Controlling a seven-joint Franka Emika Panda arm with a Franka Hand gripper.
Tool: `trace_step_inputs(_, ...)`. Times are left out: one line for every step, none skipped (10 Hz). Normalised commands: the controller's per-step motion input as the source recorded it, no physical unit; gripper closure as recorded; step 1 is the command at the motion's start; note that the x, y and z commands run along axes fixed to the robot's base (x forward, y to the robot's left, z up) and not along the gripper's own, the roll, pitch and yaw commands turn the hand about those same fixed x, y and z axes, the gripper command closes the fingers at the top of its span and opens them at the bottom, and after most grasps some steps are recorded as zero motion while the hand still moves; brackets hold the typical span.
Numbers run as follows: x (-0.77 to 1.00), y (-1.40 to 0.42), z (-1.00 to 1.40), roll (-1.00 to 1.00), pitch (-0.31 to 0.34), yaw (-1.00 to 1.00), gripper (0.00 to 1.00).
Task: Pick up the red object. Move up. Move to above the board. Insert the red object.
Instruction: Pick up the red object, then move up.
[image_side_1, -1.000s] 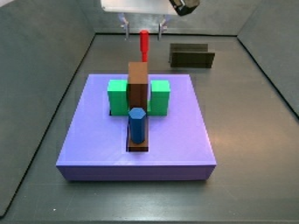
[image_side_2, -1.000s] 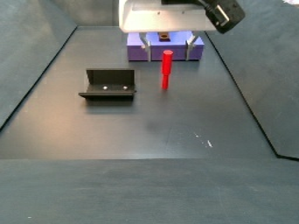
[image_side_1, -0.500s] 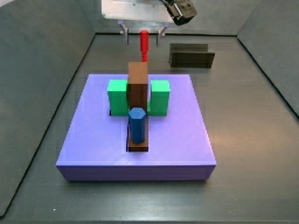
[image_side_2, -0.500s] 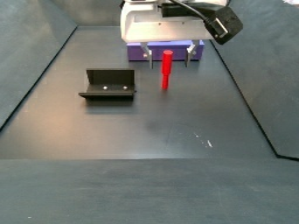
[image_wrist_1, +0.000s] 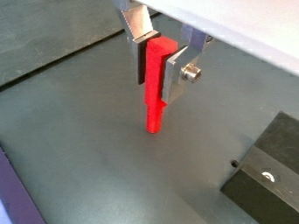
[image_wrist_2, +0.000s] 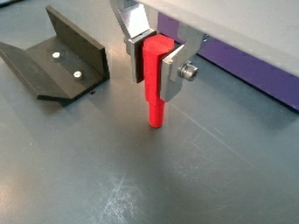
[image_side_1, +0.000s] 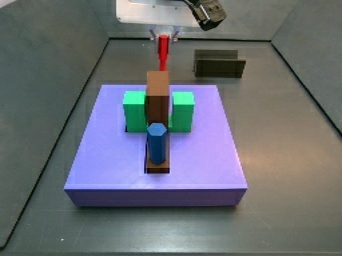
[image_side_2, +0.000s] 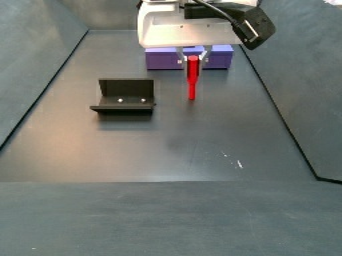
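The claw (image_wrist_2: 156, 55) points straight down, low over the floor, its silver fingers (image_wrist_1: 176, 70) nearly closed.

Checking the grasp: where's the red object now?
The red object stands upright between the gripper fingers, on the floor between the board and the fixture.

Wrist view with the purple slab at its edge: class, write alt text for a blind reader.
The gripper has its jaws on either side of the top of the upright red object, whose lower end meets the grey floor. The dark fixture stands beside it, and the board lies behind.
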Motion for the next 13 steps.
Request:
trace_step_inputs(0.0, 0.0, 0.0, 0.0, 0.0, 0.0, 1.0)
trace_step_inputs(0.0, 0.0, 0.0, 0.0, 0.0, 0.0, 1.0)
trace_step_inputs(0.0, 0.0, 0.0, 0.0, 0.0, 0.0, 1.0)
trace_step_inputs(0.0, 0.0, 0.0, 0.0, 0.0, 0.0, 1.0)
trace_step_inputs(0.0, 0.0, 0.0, 0.0, 0.0, 0.0, 1.0)
trace_step_inputs(0.0, 0.0, 0.0, 0.0, 0.0, 0.0, 1.0)
trace_step_inputs(0.0, 0.0, 0.0, 0.0, 0.0, 0.0, 1.0)
trace_step_inputs(0.0, 0.0, 0.0, 0.0, 0.0, 0.0, 1.0)
trace_step_inputs(0.0, 0.0, 0.0, 0.0, 0.0, 0.0, 1.0)
trace_step_inputs(0.0, 0.0, 0.0, 0.0, 0.0, 0.0, 1.0)
trace_step_inputs(0.0, 0.0, 0.0, 0.0, 0.0, 0.0, 1.0)
trace_step_inputs(0.0, 0.0, 0.0, 0.0, 0.0, 0.0, 1.0)
trace_step_inputs(0.0, 0.0, 0.83, 0.0, 0.0, 0.0, 1.0)
